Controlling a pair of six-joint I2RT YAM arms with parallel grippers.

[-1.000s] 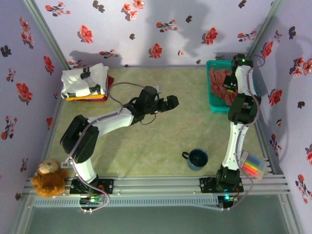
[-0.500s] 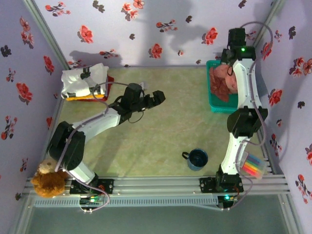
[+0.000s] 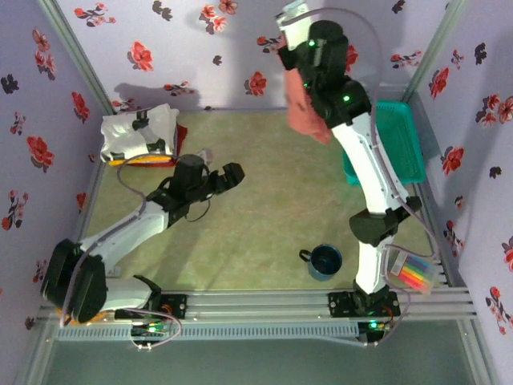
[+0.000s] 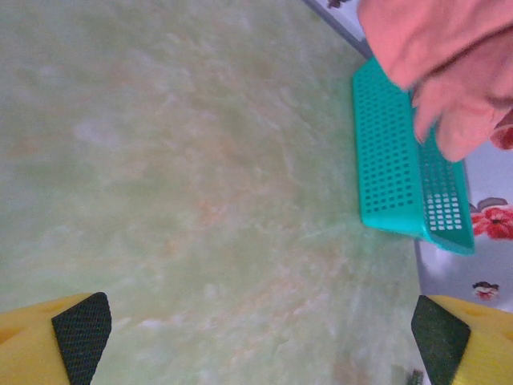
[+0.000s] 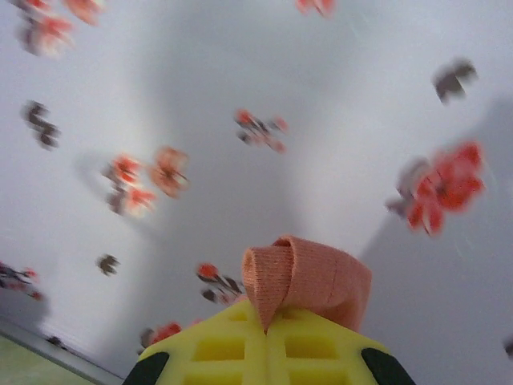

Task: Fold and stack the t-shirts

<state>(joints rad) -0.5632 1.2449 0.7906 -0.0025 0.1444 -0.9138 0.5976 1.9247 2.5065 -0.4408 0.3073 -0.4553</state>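
Right gripper point(image 5: 268, 325) is seen clamped on a bunched fold of the salmon-pink t-shirt point(image 3: 307, 114). The shirt is held aloft before the flowered back wall point(image 3: 200, 72), hanging free above the far side of the table point(image 3: 264, 233), just left of the teal basket point(image 3: 394, 143).

Left gripper point(image 3: 232, 175) is held low over bare green tabletop, jaws spread wide, nothing between the black pads point(image 4: 80, 338).

A folded stack point(image 3: 144, 159) is noted in the far left corner: white shirt point(image 3: 136, 128) with black marks on top, yellow and red edges beneath.

A blue mug point(image 3: 325, 261) is seen near the right arm's base.
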